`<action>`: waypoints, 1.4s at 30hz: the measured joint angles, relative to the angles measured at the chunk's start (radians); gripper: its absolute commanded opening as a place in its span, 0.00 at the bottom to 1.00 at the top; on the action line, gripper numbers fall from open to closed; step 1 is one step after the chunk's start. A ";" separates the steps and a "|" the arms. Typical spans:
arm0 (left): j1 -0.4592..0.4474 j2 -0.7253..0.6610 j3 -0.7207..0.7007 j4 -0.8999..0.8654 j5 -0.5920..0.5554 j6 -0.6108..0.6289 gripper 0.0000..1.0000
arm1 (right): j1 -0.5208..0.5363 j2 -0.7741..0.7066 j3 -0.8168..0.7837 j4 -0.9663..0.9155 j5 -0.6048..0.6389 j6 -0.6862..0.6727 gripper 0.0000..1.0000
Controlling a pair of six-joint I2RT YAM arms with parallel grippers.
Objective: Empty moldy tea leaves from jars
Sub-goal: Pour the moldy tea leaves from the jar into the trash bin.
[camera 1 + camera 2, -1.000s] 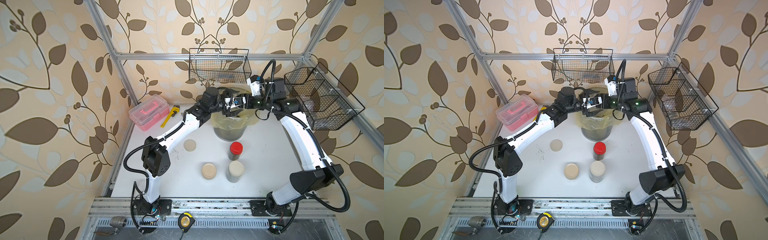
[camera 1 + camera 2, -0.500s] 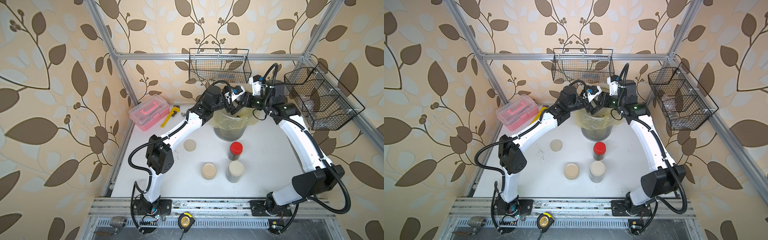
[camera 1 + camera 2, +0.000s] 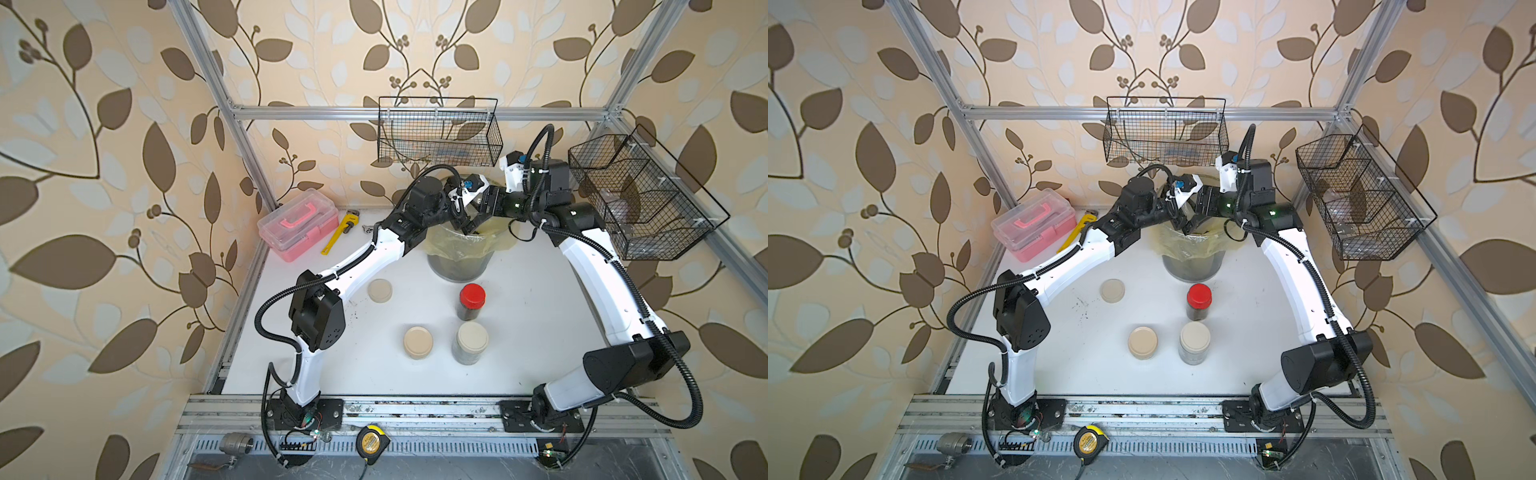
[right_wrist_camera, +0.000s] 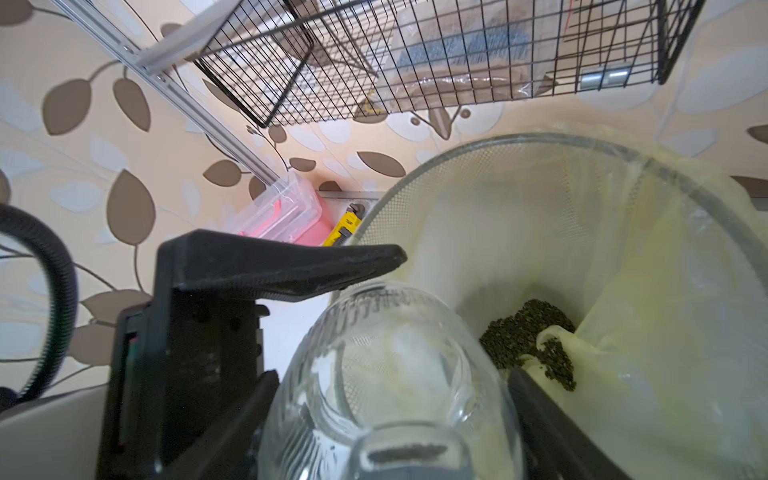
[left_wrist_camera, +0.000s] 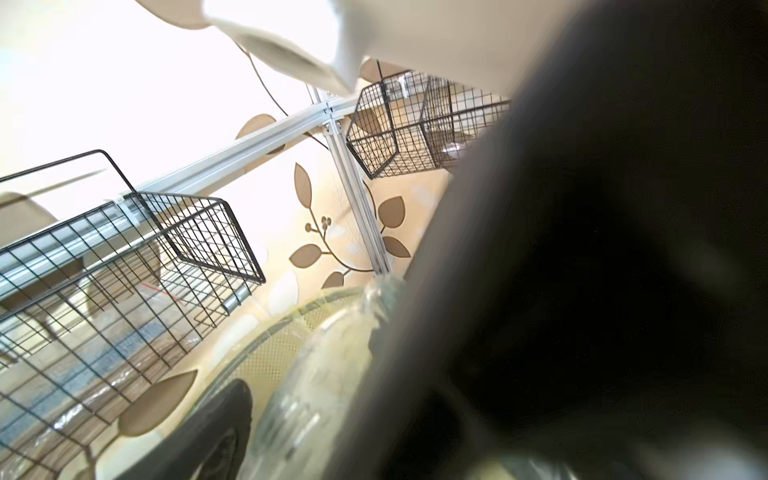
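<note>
My right gripper (image 4: pixel 390 419) is shut on an empty clear glass jar (image 4: pixel 386 374), tipped mouth-down over the grey bin (image 3: pixel 457 266) with the yellowish liner. Moldy tea leaves (image 4: pixel 528 340) lie in a heap inside the liner. My left gripper (image 3: pixel 462 216) is open right beside the jar, and one of its fingers (image 4: pixel 291 266) stands clear of the glass. On the table stand a red-lidded jar (image 3: pixel 472 301) and two beige-lidded jars (image 3: pixel 471 343) (image 3: pixel 417 341). A loose beige lid (image 3: pixel 380 290) lies flat near the left arm.
A pink toolbox (image 3: pixel 297 224) and a yellow wrench (image 3: pixel 340 230) lie at the back left. One wire basket (image 3: pixel 436 133) hangs on the back wall just above both grippers, another (image 3: pixel 640 199) on the right wall. A tape measure (image 3: pixel 372 442) sits on the front rail.
Both grippers have stayed in much the same place over the bin. The left jaws have spread away from the jar, which stays in the right gripper.
</note>
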State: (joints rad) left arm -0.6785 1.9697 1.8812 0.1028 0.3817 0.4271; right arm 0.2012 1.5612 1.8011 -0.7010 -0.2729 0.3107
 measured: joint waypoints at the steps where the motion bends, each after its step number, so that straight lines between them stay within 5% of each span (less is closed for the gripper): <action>1: 0.001 -0.023 -0.040 0.001 -0.002 0.021 0.99 | 0.002 0.006 0.014 -0.026 0.017 -0.017 0.25; 9: 0.018 -0.192 -0.296 0.028 -0.039 0.131 0.99 | 0.038 0.152 0.217 -0.250 0.238 -0.135 0.25; 20: 0.019 -0.396 -0.478 0.120 -0.094 0.093 0.99 | 0.179 0.488 0.644 -0.563 0.612 -0.227 0.24; 26: 0.019 -0.411 -0.507 0.156 -0.103 0.062 0.99 | 0.222 0.495 0.655 -0.610 0.803 -0.264 0.24; 33: 0.019 -0.411 -0.513 0.180 -0.102 0.036 0.99 | 0.201 0.495 0.653 -0.617 0.733 -0.270 0.24; 42: 0.019 -0.412 -0.535 0.230 -0.095 0.003 0.99 | 0.071 0.335 0.436 -0.444 0.273 -0.169 0.20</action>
State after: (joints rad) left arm -0.6598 1.5581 1.3464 0.3332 0.2871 0.4301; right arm 0.2726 1.8961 2.2375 -1.1446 -0.0002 0.1421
